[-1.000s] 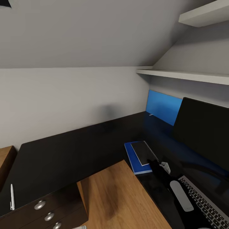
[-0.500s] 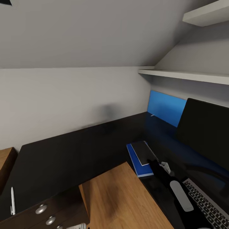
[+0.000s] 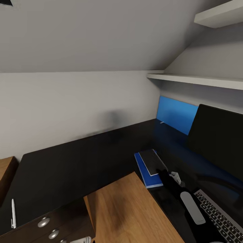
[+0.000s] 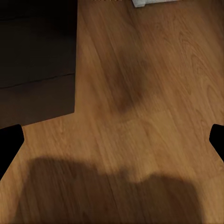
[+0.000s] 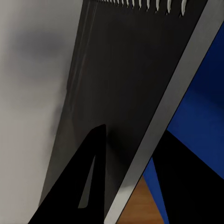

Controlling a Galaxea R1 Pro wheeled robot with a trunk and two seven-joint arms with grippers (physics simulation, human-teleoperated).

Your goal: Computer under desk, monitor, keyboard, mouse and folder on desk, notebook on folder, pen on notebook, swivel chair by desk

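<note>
View: the whole head picture is sitting slightly further right than a second ago, so the camera is doing the moving; over the last half second nothing is shifting.
Desk (image 3: 84, 158): lying black and glossy along the wall, its long left stretch bare.
Monitor (image 3: 219, 141): standing on the desk at the right.
Keyboard (image 3: 219, 219): lying in front of the monitor.
Folder (image 3: 141, 168): lying flat on the desk beside the keyboard's far end, so that step is looking done.
Notebook (image 3: 153, 162): held in the right gripper over the folder, carried along with me since a second ago.
Right gripper (image 3: 172, 177): staying at the notebook's near corner; in the wrist view its fingers (image 5: 91, 182) are straddling the notebook's edge, clamping it.
Left gripper (image 4: 112, 135): hanging with jaws wide apart over the wood floor beside the drawer unit (image 4: 37, 56), holding nothing.
Pen (image 3: 12, 212): sitting at the desk's far left end, well apart from the notebook; fetching it probably comes after laying the notebook down.
</note>
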